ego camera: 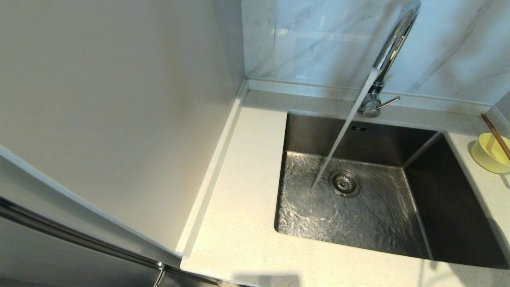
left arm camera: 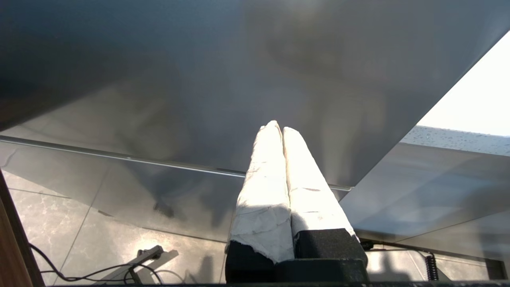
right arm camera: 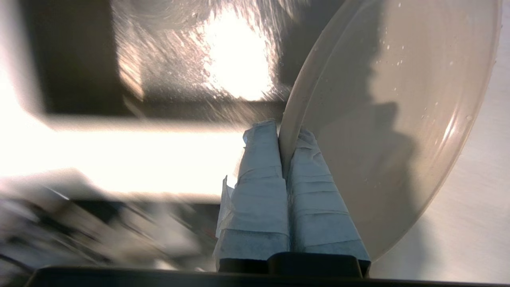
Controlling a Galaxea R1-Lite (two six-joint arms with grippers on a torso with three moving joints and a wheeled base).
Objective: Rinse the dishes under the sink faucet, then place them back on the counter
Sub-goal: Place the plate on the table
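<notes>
The white round plate (right arm camera: 394, 119), beaded with droplets, stands on edge with its rim pinched between the right gripper (right arm camera: 282, 131)'s tape-wrapped fingers (right arm camera: 259, 187) — beside the brushed steel sink (ego camera: 450, 199), where the chrome gooseneck faucet (ego camera: 392, 46) runs. The left gripper (left arm camera: 279, 127) hangs parked, fingers pressed together, beside grey cabinetry.

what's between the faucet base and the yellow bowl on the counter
Only bare counter in the head view, from the faucet to the bowl.

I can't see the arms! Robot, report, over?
Right gripper shut on plate rim. Left gripper shut, parked, empty. Faucet running into sink; bowl, chopsticks on counter.
</notes>
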